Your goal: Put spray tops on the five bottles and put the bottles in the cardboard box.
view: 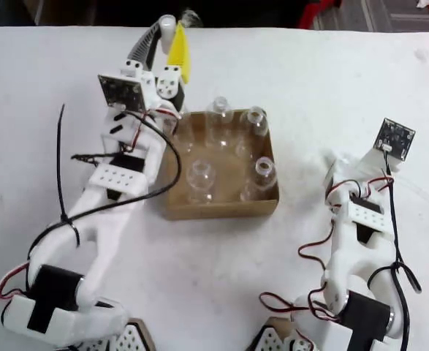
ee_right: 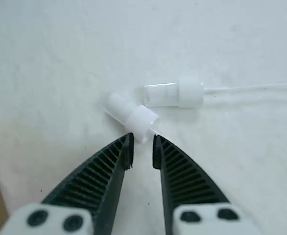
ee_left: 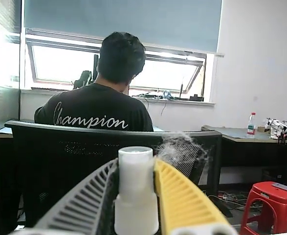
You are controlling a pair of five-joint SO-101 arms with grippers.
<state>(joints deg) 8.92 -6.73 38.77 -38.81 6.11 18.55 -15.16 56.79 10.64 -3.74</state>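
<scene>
Left gripper (view: 174,33) is in the upper left of the high view, past the far side of the cardboard box (view: 221,208). It is clenched on a white spray top (ee_left: 136,191), pinched between the grey and yellow fingers and raised off the table (view: 331,88). The left wrist camera looks level out into the room.

Cardboard box sits mid-frame in the high view. Clear bottles (view: 199,175) stand upright inside it with bare necks. Four are plain to see; I cannot tell whether there is a fifth.

Right arm (view: 360,219) is at the right of the high view, well apart from the box. Right gripper (ee_right: 142,142) is low over the table, its black jaws parted by a narrow gap and gripping nothing. A loose spray top (ee_right: 133,117) lies on its side with its collar right at the tips. A second spray top with a clear cap (ee_right: 180,92) lies just beyond, its thin tube trailing toward the right edge of the right wrist view.
</scene>
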